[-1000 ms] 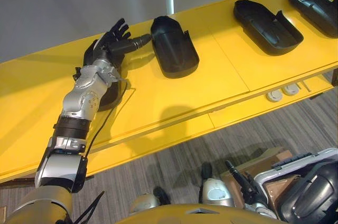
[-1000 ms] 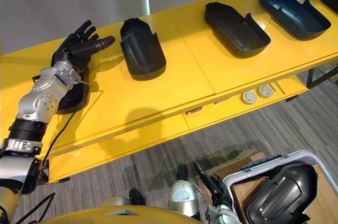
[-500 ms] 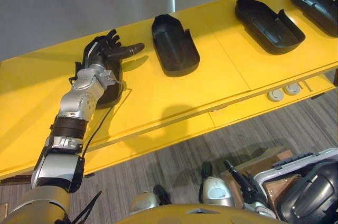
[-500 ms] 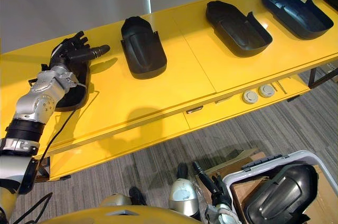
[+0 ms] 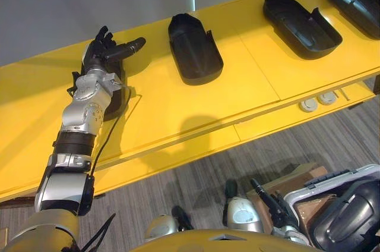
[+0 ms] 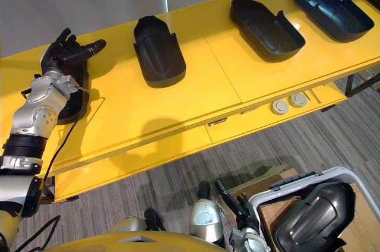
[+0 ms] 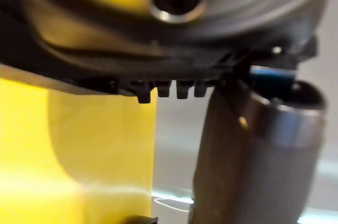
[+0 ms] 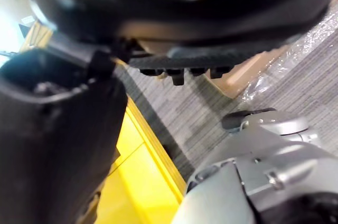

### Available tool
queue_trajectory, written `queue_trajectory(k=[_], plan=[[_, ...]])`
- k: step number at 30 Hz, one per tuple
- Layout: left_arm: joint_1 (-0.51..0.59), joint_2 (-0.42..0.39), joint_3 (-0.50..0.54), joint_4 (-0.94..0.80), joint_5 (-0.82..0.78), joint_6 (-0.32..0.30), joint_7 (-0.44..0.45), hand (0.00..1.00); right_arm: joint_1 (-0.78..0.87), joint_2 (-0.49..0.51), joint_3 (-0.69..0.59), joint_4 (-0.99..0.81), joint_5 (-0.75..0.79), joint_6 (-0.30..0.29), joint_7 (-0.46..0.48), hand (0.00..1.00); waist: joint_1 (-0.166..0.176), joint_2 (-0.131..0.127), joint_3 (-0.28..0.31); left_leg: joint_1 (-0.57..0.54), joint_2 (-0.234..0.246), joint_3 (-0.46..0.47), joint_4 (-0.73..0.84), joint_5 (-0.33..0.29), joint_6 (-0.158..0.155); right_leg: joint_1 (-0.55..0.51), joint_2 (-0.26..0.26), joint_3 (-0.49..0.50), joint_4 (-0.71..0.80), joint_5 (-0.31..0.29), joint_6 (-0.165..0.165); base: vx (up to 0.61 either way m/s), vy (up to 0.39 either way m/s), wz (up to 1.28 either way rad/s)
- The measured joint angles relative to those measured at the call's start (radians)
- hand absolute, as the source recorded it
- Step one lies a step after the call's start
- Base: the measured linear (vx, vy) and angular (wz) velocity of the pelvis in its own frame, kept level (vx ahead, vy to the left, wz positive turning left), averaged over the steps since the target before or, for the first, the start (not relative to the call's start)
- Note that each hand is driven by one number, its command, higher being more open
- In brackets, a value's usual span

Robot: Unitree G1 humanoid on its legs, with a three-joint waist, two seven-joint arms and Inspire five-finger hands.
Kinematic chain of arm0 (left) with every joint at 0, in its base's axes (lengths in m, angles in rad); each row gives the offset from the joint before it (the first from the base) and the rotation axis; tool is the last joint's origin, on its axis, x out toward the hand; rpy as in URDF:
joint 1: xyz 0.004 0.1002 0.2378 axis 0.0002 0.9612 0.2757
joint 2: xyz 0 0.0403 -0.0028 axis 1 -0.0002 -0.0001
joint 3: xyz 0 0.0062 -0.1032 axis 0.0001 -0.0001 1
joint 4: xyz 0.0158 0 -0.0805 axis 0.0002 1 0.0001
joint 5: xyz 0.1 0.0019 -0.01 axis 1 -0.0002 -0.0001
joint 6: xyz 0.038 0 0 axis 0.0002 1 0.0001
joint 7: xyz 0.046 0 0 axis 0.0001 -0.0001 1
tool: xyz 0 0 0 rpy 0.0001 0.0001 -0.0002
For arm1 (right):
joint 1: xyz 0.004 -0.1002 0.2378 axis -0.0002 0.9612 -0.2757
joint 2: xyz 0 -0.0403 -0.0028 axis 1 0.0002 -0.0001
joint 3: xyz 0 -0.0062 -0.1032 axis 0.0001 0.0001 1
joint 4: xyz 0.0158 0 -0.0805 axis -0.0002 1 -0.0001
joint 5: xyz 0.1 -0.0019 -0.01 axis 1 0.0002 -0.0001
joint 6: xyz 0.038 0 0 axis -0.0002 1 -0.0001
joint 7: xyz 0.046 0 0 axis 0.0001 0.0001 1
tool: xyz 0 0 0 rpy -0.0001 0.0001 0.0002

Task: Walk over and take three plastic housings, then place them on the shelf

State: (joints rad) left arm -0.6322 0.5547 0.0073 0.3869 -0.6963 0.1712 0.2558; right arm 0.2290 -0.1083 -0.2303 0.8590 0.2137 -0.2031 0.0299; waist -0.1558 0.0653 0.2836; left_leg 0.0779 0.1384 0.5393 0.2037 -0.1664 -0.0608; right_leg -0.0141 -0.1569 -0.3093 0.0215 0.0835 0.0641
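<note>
Several black plastic housings lie hollow side up along the yellow shelf (image 5: 255,85). The leftmost housing (image 5: 117,88) is mostly covered by my left arm. My left hand (image 5: 102,53) is open above its far end, fingers spread and thumb pointing right, holding nothing. More housings lie to the right, one at the middle (image 5: 193,50), another (image 5: 301,19) further on, and two at the far right (image 5: 355,1). My right hand (image 5: 274,204) hangs low by the floor, fingers straight and holding nothing.
A clear bin (image 5: 332,180) at the lower right holds another black housing (image 5: 347,219), with a cardboard box (image 5: 306,180) beside it. Two round white fittings (image 5: 317,102) sit under the shelf's front edge. Grey carpet lies below.
My left hand has drawn back leftward, away from the middle housing, and now sits over the leftmost housing's far end. It stayed open throughout. The right hand has not moved.
</note>
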Motion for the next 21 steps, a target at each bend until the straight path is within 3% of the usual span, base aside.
queue_trajectory(k=[2, 6, 10, 18, 21], plan=[[0.000, -0.002, 0.000, 0.000, 0.000, -0.019, 0.003, 1.00, 0.000, -0.003, 0.006, 0.000, 0.000, 0.000, 0.000, 1.00, -0.001, 0.000, 0.000, 0.000, 0.002, 0.001, 0.003, -0.002, 0.000, 0.000, 0.001, 0.000, 0.001, 0.000, 0.000, -0.05, -0.004, -0.02], [0.000, -0.017, 0.001, -0.016, -0.008, -0.149, 0.005, 1.00, 0.000, -0.003, 0.007, -0.001, 0.000, 0.000, 0.001, 1.00, -0.003, -0.001, 0.001, 0.001, 0.002, 0.001, 0.005, -0.002, 0.000, 0.000, 0.001, 0.005, 0.003, 0.000, 0.000, -0.03, -0.003, 0.00], [-0.008, -0.029, 0.007, -0.170, -0.004, -0.267, 0.020, 1.00, 0.005, -0.003, 0.007, -0.001, 0.000, 0.000, 0.002, 1.00, 0.001, -0.001, 0.001, 0.002, 0.003, 0.001, 0.008, -0.003, 0.001, 0.001, 0.001, 0.006, 0.005, 0.000, 0.000, -0.02, -0.003, 0.00], [-0.064, -0.029, 0.046, -0.407, 0.035, -0.327, 0.018, 1.00, 0.025, -0.003, 0.006, 0.003, -0.002, 0.000, 0.003, 1.00, 0.015, 0.001, -0.001, 0.018, 0.006, -0.015, 0.011, -0.004, 0.002, 0.036, 0.003, -0.014, -0.008, 0.000, 0.000, -0.04, -0.010, 0.05], [0.009, -0.030, 0.146, -0.488, 0.038, -0.343, 0.017, 1.00, 0.027, -0.003, 0.005, 0.007, -0.003, -0.003, 0.003, 1.00, 0.016, 0.007, -0.005, 0.019, 0.003, -0.015, 0.001, -0.002, 0.001, 0.040, 0.003, -0.016, -0.018, 0.003, 0.003, -0.05, -0.007, 0.01]])
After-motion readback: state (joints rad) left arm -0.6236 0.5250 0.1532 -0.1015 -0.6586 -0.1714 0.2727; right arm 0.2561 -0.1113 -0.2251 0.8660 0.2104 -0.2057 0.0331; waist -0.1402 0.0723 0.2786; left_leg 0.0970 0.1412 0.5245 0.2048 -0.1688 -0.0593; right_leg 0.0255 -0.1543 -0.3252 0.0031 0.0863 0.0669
